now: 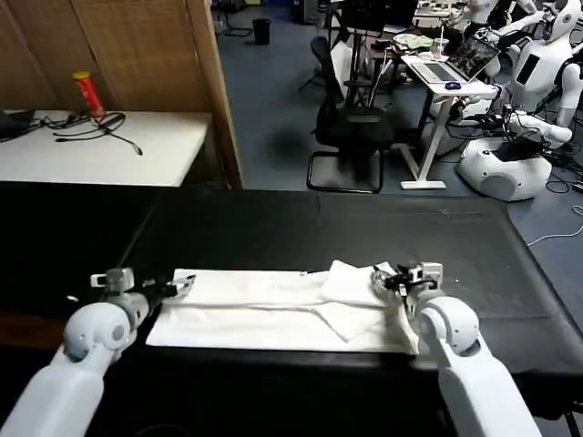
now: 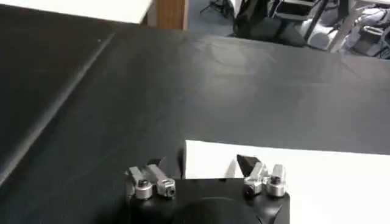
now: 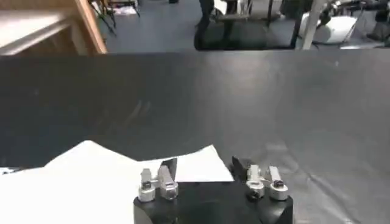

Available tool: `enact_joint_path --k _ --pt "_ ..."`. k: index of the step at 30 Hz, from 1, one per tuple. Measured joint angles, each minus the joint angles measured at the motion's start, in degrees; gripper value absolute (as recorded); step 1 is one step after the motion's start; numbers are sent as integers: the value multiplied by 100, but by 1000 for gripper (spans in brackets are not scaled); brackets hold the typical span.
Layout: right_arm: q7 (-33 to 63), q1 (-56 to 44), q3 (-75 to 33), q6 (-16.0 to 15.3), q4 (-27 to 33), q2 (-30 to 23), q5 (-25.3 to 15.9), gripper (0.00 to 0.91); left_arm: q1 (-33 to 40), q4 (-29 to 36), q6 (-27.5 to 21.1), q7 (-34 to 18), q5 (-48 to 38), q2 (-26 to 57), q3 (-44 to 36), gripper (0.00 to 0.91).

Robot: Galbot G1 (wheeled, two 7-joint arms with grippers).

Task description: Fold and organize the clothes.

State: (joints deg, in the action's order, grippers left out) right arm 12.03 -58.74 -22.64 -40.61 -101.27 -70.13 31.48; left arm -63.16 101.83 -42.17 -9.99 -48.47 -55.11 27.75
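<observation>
A black table cover (image 1: pixel 319 232) spreads across the near foreground, creased in long lines. Beyond it to the left stands a white table (image 1: pixel 100 150) carrying tangled black cables (image 1: pixel 96 127) and a red canister with a yellow cap (image 1: pixel 88 93). Behind that rises a woven wood-framed partition (image 1: pixel 127 50) — its thick post reaches down to the floor. The floor (image 1: pixel 273 100) is blue-grey carpet. A black office chair (image 1: pixel 351 127) sits mid-room beside a white desk (image 1: pixel 446 82) holding an open laptop (image 1: pixel 460 59). White humanoid robots (image 1: pixel 528 100) stand at the far right — cables trail near their bases.
</observation>
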Motion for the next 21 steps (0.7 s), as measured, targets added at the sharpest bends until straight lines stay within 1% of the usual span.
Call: enact_joint_path --k 2,4,5,9,11,15,16,17,18,21 --pt "-11 -23 -14 43 5 -43 -18 88 5 0 3 15 21 -7 -1 59" --pt "-29 -37 -24 99 28 -75 -66 78 16 -3 40 38 105 -15 -16 29" --pt "-32 -43 -24 138 39 -90 -91 68 23 -17 69 64 156 -22 -30 0" --pt "50 -66 -42 409 66 -178 -326 68 21 -79 234 217 522 -67 -92 0" --pt "146 -88 -74 533 62 -239 -476 59 10 -113 426 373 797 -91 -135 0" --pt "229 -141 -115 567 -3 -343 -526 59 62 -183 675 450 1383 -135 -199 0" --pt "161 -160 -125 526 -30 -346 -524 166 87 -200 724 452 1493 -145 -217 0" --pt "61 -189 -138 459 -68 -337 -522 400 110 -206 749 462 1559 -151 -235 195" --pt "-20 -210 -150 411 -90 -328 -522 878 126 -206 763 473 1595 -155 -248 878" --pt "-354 -290 -229 323 -215 -241 -522 878 169 -192 812 488 1658 -157 -286 878"
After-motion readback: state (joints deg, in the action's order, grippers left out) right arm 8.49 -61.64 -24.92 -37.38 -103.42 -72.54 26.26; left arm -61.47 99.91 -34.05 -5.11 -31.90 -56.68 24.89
